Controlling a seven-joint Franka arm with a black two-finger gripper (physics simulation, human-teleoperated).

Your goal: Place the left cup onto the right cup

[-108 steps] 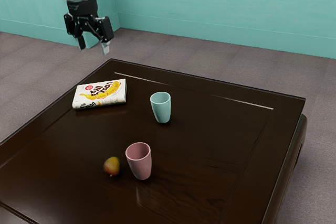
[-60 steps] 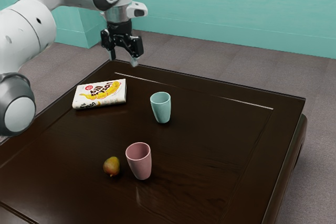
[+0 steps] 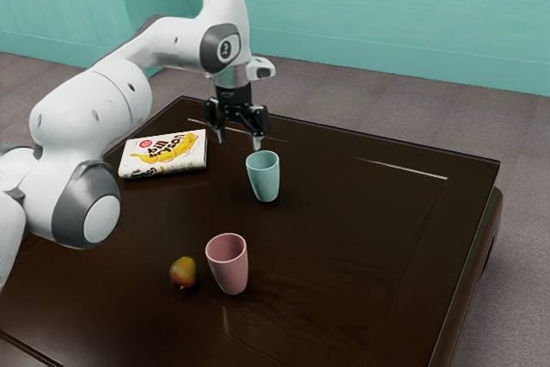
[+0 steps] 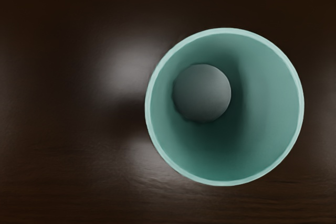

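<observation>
The teal cup stands upright on the dark wooden table, near the middle of its far half, mouth up. From my wrist camera I look almost straight down into it: round rim, inner wall and flat bottom are all visible, with the dark tabletop around it.

My gripper hangs just above the cup's rim, offset slightly toward the exterior view's left. Its fingers point down and are spread wide, with nothing between them and no contact with the cup.

The pink cup stands upright nearer the table's front edge, well apart from the teal cup. A pear lies just beside it, on the exterior view's left. A flat yellow-and-white book printed with a banana lies near the table's left edge.
</observation>
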